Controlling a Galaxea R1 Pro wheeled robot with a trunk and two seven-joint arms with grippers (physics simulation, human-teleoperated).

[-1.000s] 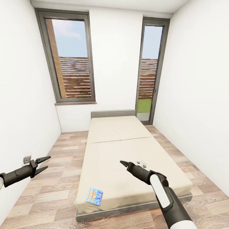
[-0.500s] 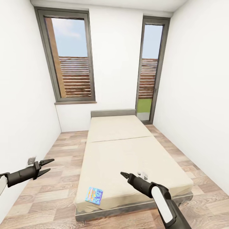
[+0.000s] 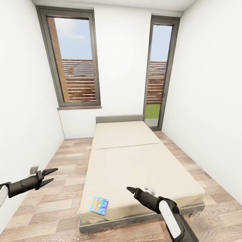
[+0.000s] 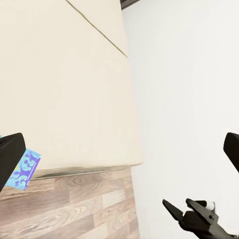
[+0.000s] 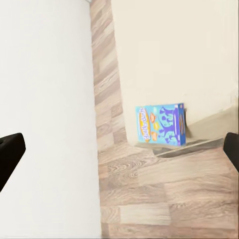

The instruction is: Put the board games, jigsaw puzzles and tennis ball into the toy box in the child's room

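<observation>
A blue-teal board game (image 3: 99,205) lies flat on the beige bed (image 3: 127,158), near its front left corner. It also shows as the blue-teal board game (image 5: 160,124) in the right wrist view and as its corner (image 4: 24,169) in the left wrist view. My left gripper (image 3: 54,174) hangs open over the wood floor, left of the bed and apart from the box. My right gripper (image 3: 129,190) is open above the mattress's front part, a short way right of the game. Each wrist view has its dark fingers (image 5: 10,152) wide apart with nothing between them.
White walls stand close on both sides of the bed. A tall dark-framed window (image 3: 75,60) and a narrow glass door (image 3: 158,74) are in the far wall. Strips of wood-plank floor (image 3: 64,188) run along both sides of the bed.
My right arm has drawn back and down toward the bed's front edge. The left gripper has drifted slightly right. The board game has stayed in place.
</observation>
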